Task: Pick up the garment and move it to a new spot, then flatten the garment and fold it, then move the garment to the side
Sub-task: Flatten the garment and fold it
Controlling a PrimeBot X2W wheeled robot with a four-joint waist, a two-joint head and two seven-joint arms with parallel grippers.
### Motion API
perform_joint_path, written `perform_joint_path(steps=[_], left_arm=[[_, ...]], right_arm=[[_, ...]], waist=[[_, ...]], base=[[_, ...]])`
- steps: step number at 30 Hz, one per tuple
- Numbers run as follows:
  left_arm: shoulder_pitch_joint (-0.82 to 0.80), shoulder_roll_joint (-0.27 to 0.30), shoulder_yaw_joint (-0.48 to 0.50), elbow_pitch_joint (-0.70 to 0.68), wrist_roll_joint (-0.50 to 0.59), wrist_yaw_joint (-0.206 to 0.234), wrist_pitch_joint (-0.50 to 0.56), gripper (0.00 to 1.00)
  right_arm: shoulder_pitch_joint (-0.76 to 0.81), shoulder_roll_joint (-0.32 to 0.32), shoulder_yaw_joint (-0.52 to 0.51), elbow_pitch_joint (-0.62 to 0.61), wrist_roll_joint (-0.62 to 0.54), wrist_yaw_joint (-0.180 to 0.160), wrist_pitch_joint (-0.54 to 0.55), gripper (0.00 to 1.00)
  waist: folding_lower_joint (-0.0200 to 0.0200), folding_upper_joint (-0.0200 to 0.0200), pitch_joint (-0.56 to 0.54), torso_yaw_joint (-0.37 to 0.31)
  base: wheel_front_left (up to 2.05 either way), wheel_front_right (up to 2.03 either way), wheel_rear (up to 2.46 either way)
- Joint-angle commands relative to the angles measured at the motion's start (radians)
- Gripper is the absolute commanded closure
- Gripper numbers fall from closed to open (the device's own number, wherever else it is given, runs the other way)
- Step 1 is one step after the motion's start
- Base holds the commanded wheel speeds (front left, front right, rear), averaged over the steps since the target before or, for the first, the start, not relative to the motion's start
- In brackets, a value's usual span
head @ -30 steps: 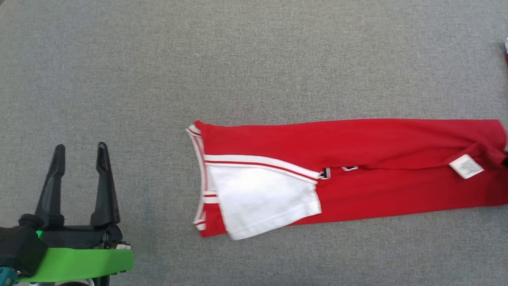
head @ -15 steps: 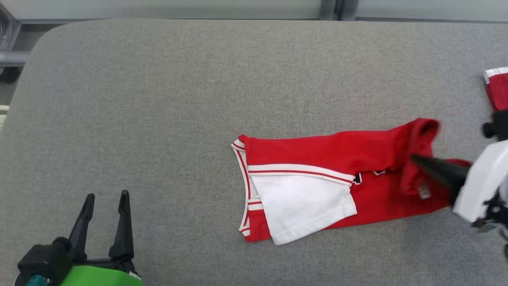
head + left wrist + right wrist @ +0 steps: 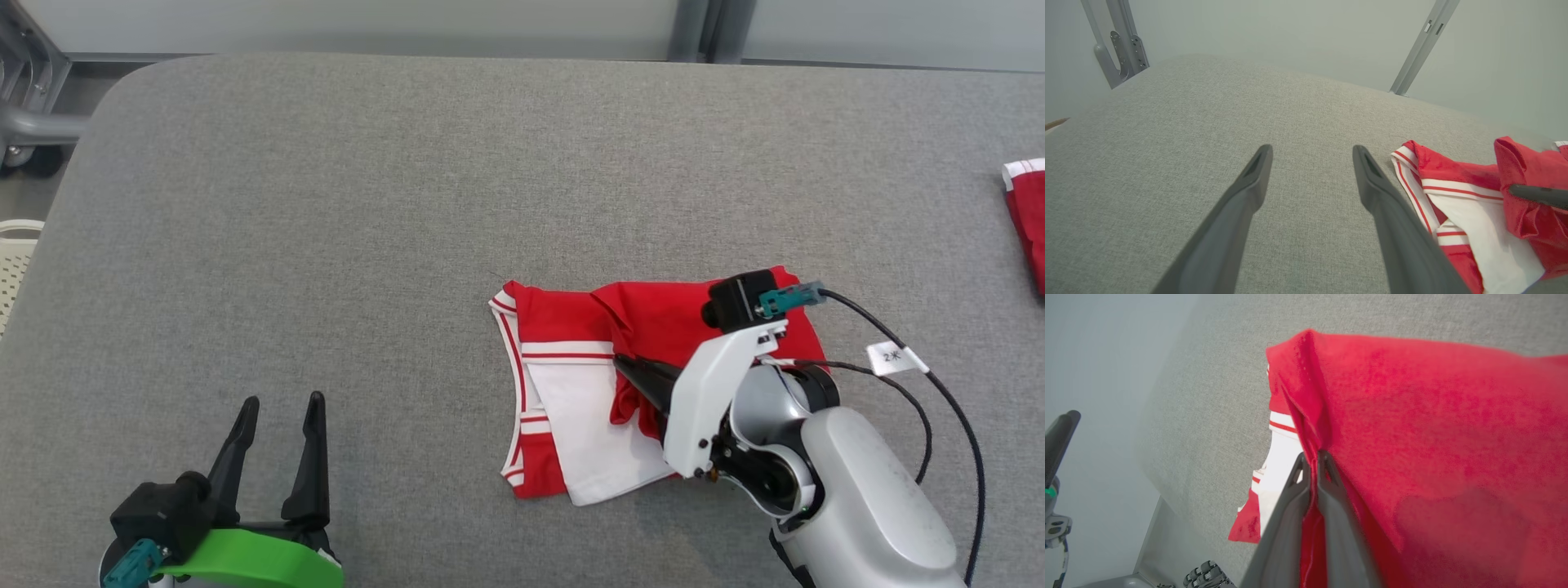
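The right gripper (image 3: 619, 360) is pinched tight on a red fold of the garment (image 3: 563, 314), which lies at 4 o'clock on the grey table (image 3: 326, 204). The left gripper (image 3: 280, 400), at 7 o'clock, stands spread wide, holding nothing.

Garment (image 3: 563, 318) on table (image 3: 326, 204); left gripper (image 3: 282, 400) well left.

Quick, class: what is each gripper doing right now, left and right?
Left gripper: open, holding nothing.
Right gripper: shut on the garment.
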Motion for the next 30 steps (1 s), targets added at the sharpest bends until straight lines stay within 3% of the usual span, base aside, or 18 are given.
perform_joint_path(steps=[1,13,20,21,22,23,30], left_arm=[[-0.023,-0.005,-0.008,0.013,0.01,-0.008,0.003,0.0],[-0.059,-0.025,-0.039,0.048,0.018,-0.023,0.012,0.0],[-0.061,-0.024,-0.037,0.063,0.006,-0.026,0.01,0.0],[-0.06,-0.023,-0.038,0.065,0.004,-0.025,0.011,0.0],[-0.059,-0.022,-0.038,0.066,0.003,-0.024,0.014,0.0],[-0.058,-0.02,-0.037,0.067,0.003,-0.023,0.015,0.0],[-0.037,0.008,-0.021,0.05,0.003,-0.006,0.021,0.0]], right_arm=[[-0.041,0.005,0.025,0.06,-0.003,0.0,-0.04,1.0],[-0.223,0.009,0.221,0.349,0.127,0.0,-0.206,1.0],[-0.28,0.009,0.303,0.444,0.182,0.0,-0.26,1.0],[-0.289,0.009,0.314,0.453,0.186,0.0,-0.27,0.71],[-0.296,0.009,0.327,0.462,0.187,0.0,-0.281,0.21],[-0.3,0.009,0.339,0.47,0.196,0.0,-0.289,0.0],[-0.332,0.008,0.435,0.415,0.254,0.0,-0.34,0.0]], waist=[[0.0,0.0,0.003,0.006],[0.0,0.0,0.004,0.033],[0.0,0.0,0.003,0.041],[0.0,0.0,0.002,0.04],[0.0,0.0,0.001,0.039],[0.0,0.0,0.0,0.038],[0.0,0.0,-0.011,0.006]], base=[[0.0,0.0,0.0],[0.0,0.0,0.0],[0.0,0.0,0.0],[0.0,0.0,0.0],[0.0,0.0,0.0],[0.0,0.0,0.0],[0.0,0.0,0.0]])
